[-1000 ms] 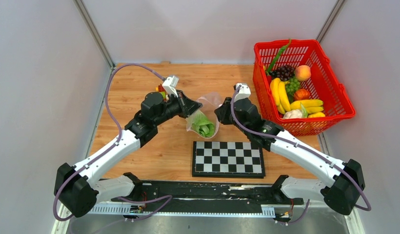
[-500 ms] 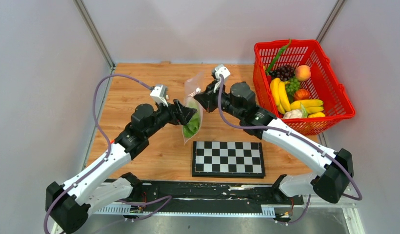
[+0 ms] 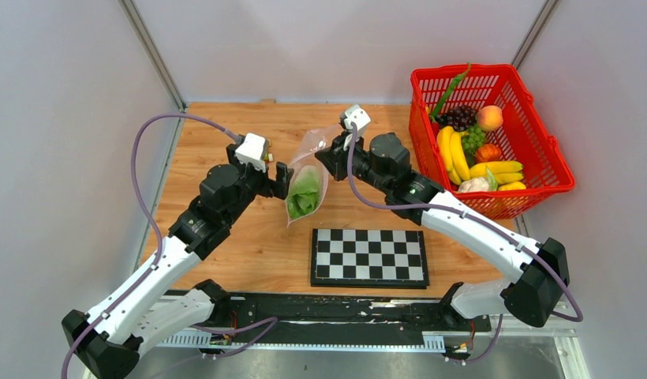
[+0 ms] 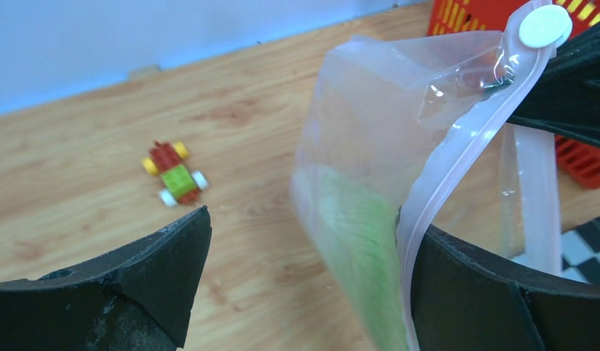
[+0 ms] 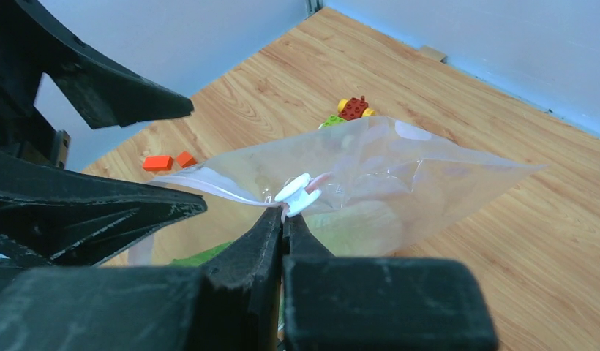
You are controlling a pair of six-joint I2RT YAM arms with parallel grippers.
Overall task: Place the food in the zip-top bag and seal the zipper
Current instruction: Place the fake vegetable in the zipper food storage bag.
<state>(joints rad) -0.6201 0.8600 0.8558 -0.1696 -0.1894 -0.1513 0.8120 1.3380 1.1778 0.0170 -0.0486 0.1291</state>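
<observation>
Top external view: wooden table, both arms reaching toward its middle.
Bag: clear plastic, hanging off the table between the two claws, upper end at the right claw, lower end pointing to the near side.
Lettuce: green, inside the lower half of the bag.
Right claw: fingers together, pinched on the bag's upper corner.
Left claw: fingers apart, just beside the bag's left edge.
Basket: red mesh, far right of the table, holding bananas and other fruit.
Chessboard: flat on the table, near side of the bag.
Left wrist view: both fingers spread wide at the frame's lower corners.
Zipper: pink strip, running down just in front of the right-hand finger; contact cannot be told.
Slider: white round tab at the zipper's top, beside the other claw.
Brick figure: on the table beyond the bag.
Right wrist view: fingers closed tight on the bag's edge just under the slider.
Orange bricks: loose on the table, left of the bag.
</observation>
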